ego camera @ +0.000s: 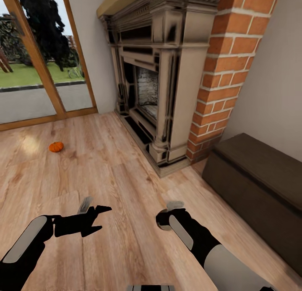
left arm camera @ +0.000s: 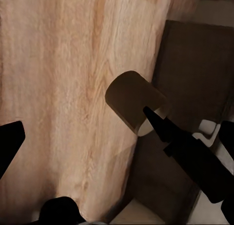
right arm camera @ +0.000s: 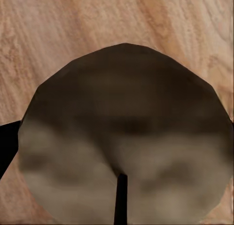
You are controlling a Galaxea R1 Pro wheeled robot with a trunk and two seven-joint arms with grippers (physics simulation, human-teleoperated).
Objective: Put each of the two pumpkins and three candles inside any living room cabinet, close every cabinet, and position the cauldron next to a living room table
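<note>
While the head view looks down on pale wooden plank floor (ego camera: 126, 177), a small bright-orange ribbed pumpkin (ego camera: 55, 146) lies near the glass door, the long dark-brown wood cabinet (ego camera: 256, 186) stands at right, closed. The left hand (ego camera: 93, 211) hangs released, and its wrist view shows the right hand (left arm camera: 146, 113) grasping a stubby dark-brown cylinder candle (left arm camera: 131, 101). Along the right wrist view, that candle's round end (right arm camera: 124, 137) looms over the floor.

both arms (ego camera: 29, 240) were matte black with pale grey oval panels (black grippers (ego camera: 94, 211) too), lower frame.
</note>
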